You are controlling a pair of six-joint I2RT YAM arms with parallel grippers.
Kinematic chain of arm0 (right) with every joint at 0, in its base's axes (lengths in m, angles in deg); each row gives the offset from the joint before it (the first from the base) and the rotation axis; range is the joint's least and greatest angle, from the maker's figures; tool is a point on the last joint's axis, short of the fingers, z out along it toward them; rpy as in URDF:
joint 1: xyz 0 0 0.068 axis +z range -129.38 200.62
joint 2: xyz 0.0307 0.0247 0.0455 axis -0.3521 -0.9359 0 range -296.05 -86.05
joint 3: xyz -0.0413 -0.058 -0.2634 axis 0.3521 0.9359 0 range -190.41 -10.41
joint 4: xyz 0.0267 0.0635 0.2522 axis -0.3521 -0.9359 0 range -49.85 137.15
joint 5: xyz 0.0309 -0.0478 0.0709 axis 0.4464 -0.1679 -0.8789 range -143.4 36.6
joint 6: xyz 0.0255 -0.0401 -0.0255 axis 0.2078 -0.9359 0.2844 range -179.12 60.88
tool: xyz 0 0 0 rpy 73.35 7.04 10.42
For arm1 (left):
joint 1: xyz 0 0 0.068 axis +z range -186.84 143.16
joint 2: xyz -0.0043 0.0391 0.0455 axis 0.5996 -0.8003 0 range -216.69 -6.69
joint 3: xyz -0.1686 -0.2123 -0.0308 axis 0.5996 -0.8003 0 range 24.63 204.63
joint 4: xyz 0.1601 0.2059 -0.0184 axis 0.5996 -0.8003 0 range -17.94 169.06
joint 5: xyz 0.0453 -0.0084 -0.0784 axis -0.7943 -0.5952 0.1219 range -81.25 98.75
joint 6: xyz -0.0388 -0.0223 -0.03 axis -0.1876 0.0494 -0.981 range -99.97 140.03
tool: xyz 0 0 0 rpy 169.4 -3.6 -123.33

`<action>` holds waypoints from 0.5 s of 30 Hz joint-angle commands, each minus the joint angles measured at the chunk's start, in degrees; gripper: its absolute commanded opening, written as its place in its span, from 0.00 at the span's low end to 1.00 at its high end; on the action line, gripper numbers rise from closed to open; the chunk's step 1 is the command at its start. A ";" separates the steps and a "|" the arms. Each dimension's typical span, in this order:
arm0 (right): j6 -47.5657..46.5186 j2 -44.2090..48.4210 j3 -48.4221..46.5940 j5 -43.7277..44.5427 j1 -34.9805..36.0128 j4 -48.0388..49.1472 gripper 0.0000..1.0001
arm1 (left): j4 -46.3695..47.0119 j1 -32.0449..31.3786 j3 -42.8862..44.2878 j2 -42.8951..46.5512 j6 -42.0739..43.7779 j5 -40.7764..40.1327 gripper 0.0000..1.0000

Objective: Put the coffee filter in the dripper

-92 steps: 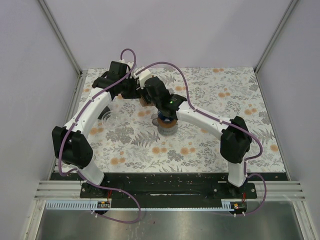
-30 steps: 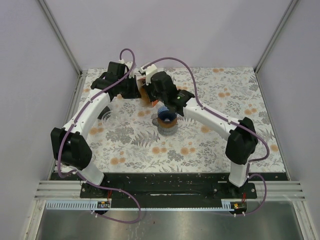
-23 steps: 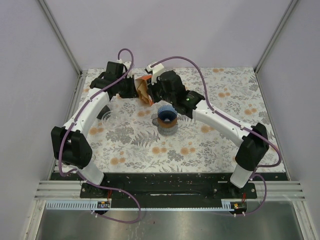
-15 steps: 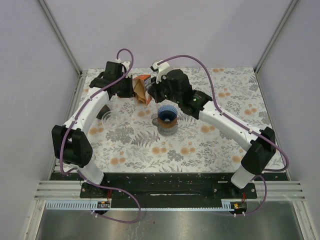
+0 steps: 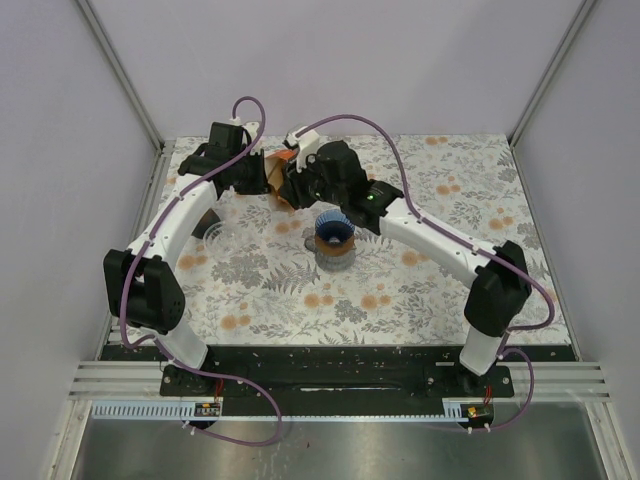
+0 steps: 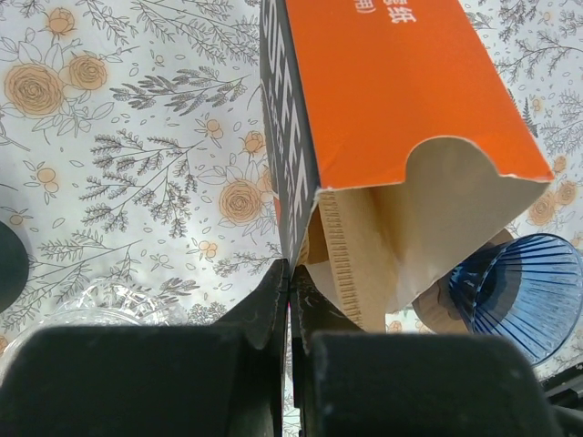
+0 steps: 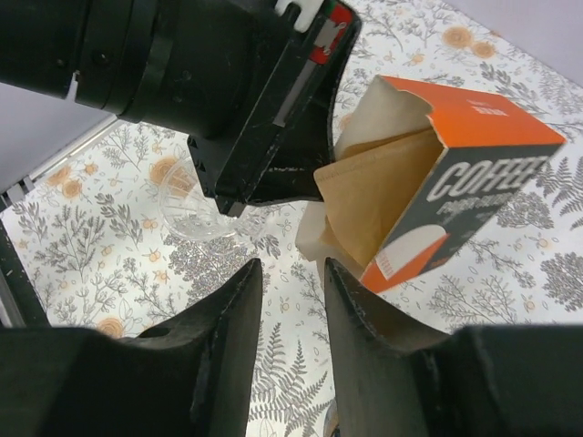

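The orange coffee filter box [image 6: 392,100] is held tilted above the table, open end up, with brown paper filters [image 6: 364,264] showing in its mouth. My left gripper [image 6: 290,273] is shut on the box's wall at the open end. My right gripper [image 7: 291,282] is open and empty, just short of the filters [image 7: 369,205] that stick out of the box [image 7: 483,182]. The blue ribbed dripper [image 5: 333,226] stands mid-table, near and right of the box [image 5: 274,180]. It also shows in the left wrist view [image 6: 519,282].
A clear glass vessel [image 5: 213,230] stands on the floral cloth [image 5: 450,200] below the left arm; it also shows in the right wrist view [image 7: 196,205]. The left arm's black wrist [image 7: 209,82] fills the space above the right gripper. Frame posts stand at the table's back corners.
My right arm has stayed by the box, rising a little and turning. The left gripper has kept hold of the box, shifting it slightly.
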 commanded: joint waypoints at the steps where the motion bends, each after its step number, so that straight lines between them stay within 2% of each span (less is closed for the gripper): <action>1: -2.81 -3.91 -5.70 -0.69 1.36 1.62 0.42 | 2.04 0.18 1.97 2.25 -1.35 2.75 0.00; 15: -6.67 -13.15 -13.79 7.48 1.27 -4.45 0.45 | 2.04 0.09 1.97 2.61 -1.61 3.90 0.00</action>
